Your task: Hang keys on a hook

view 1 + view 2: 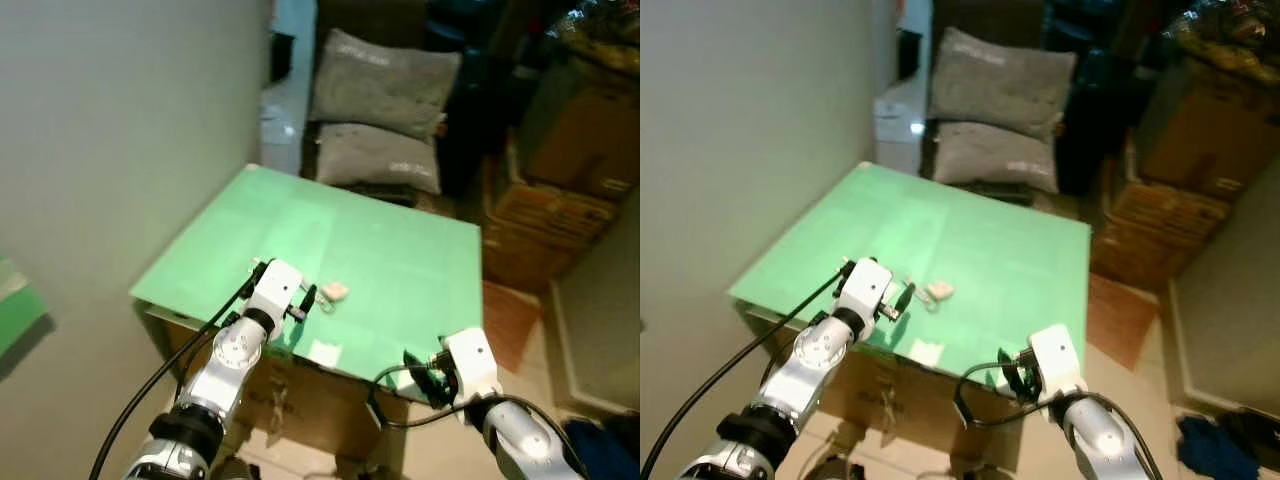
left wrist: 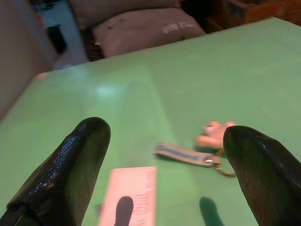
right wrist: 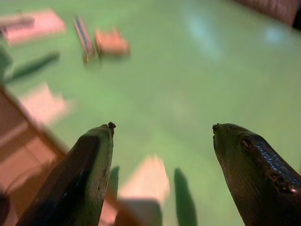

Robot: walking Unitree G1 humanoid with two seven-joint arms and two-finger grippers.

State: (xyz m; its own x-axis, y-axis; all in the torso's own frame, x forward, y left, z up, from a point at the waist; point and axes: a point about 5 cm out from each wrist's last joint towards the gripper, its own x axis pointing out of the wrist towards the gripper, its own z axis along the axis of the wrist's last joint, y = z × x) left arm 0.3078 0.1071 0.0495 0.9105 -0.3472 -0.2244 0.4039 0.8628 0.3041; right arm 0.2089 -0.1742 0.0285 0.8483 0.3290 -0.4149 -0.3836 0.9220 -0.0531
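The keys [image 2: 207, 143] lie near the table's [image 1: 400, 250] front edge, just ahead of the nearer left gripper [image 2: 164, 165], its fingers spread apart.

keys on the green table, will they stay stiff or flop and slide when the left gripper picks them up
The keys look like a small tag, strap and ring joined loosely, so they would probably dangle once lifted. They lie flat on the smooth, glossy green table, so a nudge from the open left gripper may slide them.

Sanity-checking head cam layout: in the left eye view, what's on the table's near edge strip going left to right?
left gripper → keys → white label → right gripper
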